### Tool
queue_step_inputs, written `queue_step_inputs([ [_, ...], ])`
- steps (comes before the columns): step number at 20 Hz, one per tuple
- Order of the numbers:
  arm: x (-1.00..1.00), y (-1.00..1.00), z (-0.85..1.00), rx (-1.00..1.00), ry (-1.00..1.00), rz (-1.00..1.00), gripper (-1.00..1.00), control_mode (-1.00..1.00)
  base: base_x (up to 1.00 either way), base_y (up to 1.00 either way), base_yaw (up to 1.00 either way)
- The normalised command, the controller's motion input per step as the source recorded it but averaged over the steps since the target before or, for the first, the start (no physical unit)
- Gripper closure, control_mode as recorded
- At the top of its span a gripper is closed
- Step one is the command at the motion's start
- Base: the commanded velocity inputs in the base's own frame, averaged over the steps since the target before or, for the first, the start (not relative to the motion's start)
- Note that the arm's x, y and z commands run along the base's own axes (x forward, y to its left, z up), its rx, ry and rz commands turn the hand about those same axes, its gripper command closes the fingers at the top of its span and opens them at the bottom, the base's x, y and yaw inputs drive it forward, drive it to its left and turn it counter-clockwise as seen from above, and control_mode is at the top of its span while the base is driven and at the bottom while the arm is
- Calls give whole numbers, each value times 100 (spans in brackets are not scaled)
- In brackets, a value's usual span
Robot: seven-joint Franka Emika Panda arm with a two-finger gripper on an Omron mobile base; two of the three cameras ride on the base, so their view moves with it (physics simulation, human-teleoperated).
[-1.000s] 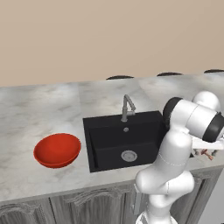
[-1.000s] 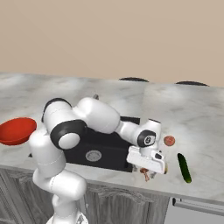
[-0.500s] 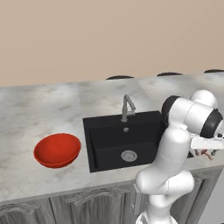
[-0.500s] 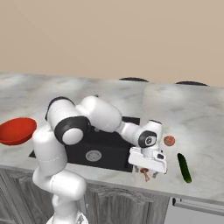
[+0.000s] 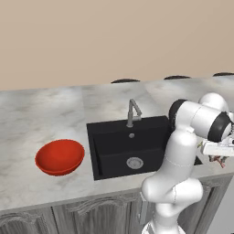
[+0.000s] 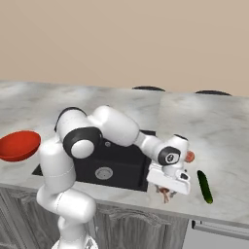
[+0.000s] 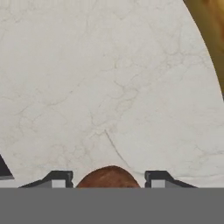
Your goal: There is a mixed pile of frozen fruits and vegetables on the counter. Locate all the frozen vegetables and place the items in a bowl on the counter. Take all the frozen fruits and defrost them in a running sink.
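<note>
Hand view: my hand (image 7: pixel 108 180) has drawn in from wide to about half-way, and its two tips now flank the brown cap of the mushroom (image 7: pixel 108 175) very closely. Whether the pads actually bite it yet I cannot tell. I judge this to be the moment of closing on the first vegetable, with the lift and the carry not yet begun.

From the right base view, the mushroom (image 6: pixel 165 195) sits near the front edge of the table (image 6: pixel 223 141), just right of the sink (image 6: pixel 114 168). The cucumber (image 6: pixel 204 186) lies beside it and the small red fruit (image 6: pixel 189 156) just behind. The red bowl (image 5: pixel 59 157) waits well apart, on the far side of the sink.

The table is pale marbled stone over grey cabinet doors, and behind it is a plain beige wall.
</note>
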Motion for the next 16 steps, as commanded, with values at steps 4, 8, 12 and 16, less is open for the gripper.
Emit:
queue_step_inputs([
  [4,0,14,-3,0,-2,-3,100,-100,0,0,0],
  [8,0,35,29,-13,10,-8,100,-100,0,0,0],
  [12,0,52,65,-13,4,-9,100,-100,0,0,0],
  [16,8,67,28,-3,-8,-3,100,-100,0,0,0],
])
